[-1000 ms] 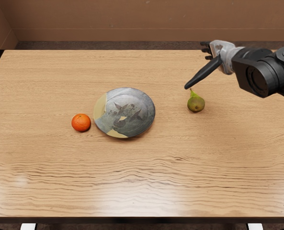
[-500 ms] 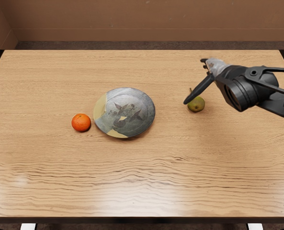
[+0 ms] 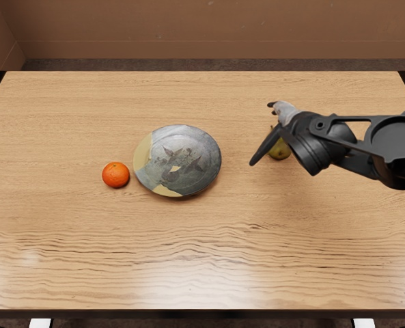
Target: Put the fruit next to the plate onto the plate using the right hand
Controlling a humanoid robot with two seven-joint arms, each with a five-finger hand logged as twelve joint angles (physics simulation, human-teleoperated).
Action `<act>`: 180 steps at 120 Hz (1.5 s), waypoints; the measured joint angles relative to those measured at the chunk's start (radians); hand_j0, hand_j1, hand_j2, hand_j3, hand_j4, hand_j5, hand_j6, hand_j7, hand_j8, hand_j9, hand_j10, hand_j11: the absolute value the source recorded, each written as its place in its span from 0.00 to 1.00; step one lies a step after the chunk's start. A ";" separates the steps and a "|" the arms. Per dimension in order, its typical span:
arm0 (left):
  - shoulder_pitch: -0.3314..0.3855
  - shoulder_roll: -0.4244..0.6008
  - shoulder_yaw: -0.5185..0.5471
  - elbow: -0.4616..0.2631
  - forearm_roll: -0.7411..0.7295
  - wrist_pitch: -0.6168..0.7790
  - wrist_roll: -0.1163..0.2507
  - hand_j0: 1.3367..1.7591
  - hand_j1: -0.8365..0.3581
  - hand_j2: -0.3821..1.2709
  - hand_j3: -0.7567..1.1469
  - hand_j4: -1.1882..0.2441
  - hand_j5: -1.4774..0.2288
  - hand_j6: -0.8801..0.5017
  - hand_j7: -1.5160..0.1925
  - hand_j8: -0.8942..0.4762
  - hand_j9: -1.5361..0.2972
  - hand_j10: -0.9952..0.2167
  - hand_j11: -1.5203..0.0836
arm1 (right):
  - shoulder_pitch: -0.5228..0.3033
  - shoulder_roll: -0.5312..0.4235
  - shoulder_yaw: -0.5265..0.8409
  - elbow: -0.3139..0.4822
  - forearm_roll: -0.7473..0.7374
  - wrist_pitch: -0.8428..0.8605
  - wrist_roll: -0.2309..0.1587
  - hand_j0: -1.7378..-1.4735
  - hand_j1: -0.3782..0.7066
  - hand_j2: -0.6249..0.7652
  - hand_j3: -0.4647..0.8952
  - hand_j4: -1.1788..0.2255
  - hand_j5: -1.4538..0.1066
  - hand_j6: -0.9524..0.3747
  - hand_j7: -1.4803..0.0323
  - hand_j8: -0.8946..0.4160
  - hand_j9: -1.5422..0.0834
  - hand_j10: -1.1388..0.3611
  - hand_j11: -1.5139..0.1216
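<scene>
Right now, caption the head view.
Open right hand at green pear right of grey patterned plate; round orange fruit on plate's left.

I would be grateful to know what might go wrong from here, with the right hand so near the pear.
1. The right hand hovers at the pear, open and holding nothing; a glancing touch could roll the pear across the table.
2. The orange lies right beside the plate, the pear well apart, so the hand may be reaching for the wrong fruit.
</scene>
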 joint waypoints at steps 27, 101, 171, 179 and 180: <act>0.000 0.000 0.000 0.000 0.000 0.000 0.000 0.76 0.97 0.23 0.40 0.82 0.85 0.62 0.87 0.64 0.82 0.80 0.93 | 0.015 0.006 -0.044 -0.006 -0.013 0.000 0.000 0.30 0.09 0.44 0.34 0.80 0.88 0.67 0.93 0.63 0.90 0.72 0.88; 0.000 0.000 0.000 0.000 0.000 0.000 0.000 0.76 0.97 0.23 0.40 0.82 0.85 0.62 0.87 0.64 0.82 0.80 0.93 | 0.012 0.057 -0.079 -0.074 -0.013 0.000 0.000 0.30 0.11 0.44 0.34 0.79 0.87 0.66 0.92 0.63 0.89 0.71 0.87; 0.000 0.000 0.000 0.000 0.000 0.000 0.000 0.76 0.97 0.23 0.40 0.82 0.85 0.62 0.87 0.64 0.82 0.80 0.93 | 0.008 0.109 -0.086 -0.112 -0.013 -0.001 0.000 0.30 0.19 0.43 0.34 0.73 0.81 0.60 0.85 0.56 0.83 0.70 0.81; 0.000 0.000 0.000 0.000 0.000 0.000 0.000 0.76 0.97 0.23 0.40 0.82 0.85 0.62 0.87 0.64 0.82 0.80 0.93 | 0.009 0.111 -0.087 -0.113 -0.014 -0.001 0.000 0.30 0.20 0.43 0.34 0.72 0.80 0.60 0.84 0.56 0.82 0.70 0.80; 0.000 0.000 0.000 0.000 0.000 0.000 0.000 0.76 0.97 0.23 0.40 0.82 0.85 0.62 0.87 0.64 0.82 0.80 0.93 | 0.009 0.111 -0.087 -0.114 -0.014 -0.001 0.000 0.30 0.20 0.43 0.34 0.72 0.80 0.60 0.84 0.56 0.82 0.70 0.80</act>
